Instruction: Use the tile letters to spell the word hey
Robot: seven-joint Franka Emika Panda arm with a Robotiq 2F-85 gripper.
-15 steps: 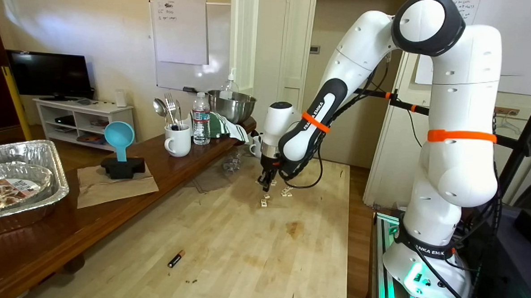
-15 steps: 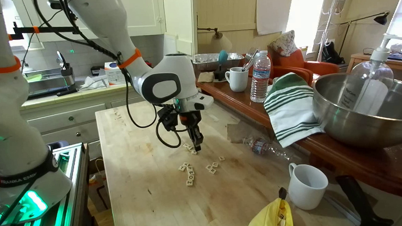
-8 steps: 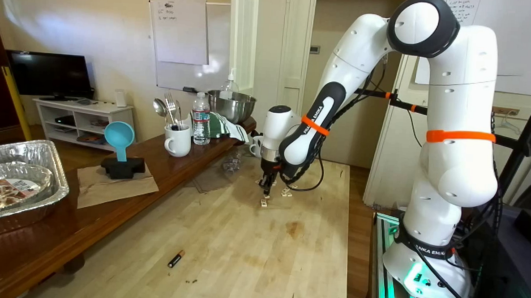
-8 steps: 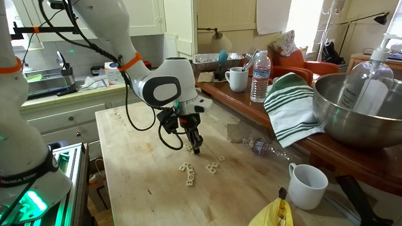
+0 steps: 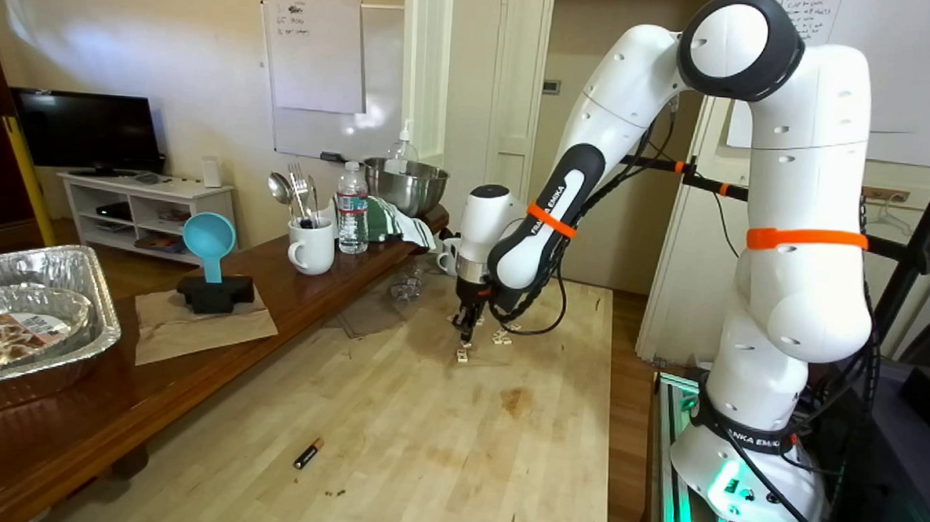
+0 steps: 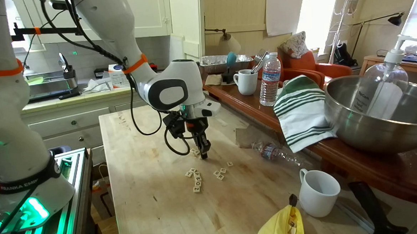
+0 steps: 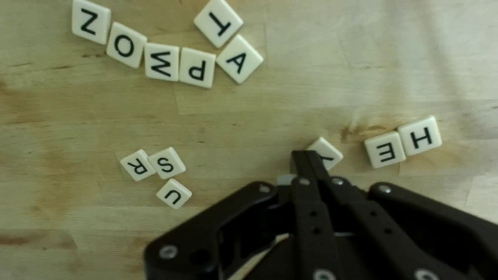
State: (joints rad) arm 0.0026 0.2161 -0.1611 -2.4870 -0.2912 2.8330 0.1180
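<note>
Y tile [image 7: 329, 153] | apart, left of E [image 7: 385, 150], H [image 7: 419, 135] (wrist view) | I've lowered gripper [image 6: 204, 156], jaws together | rightward push likely completes hey

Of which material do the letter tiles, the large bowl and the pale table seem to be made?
Letter tiles: probably smooth plastic; even cream colour, no visible grain, though coated wood is possible.
Large bowl: likely stainless steel, softly shiny; grey wall with metallic reflections.
Pale table: apparently wood, low-sheen; grain and joined strips show.
</note>
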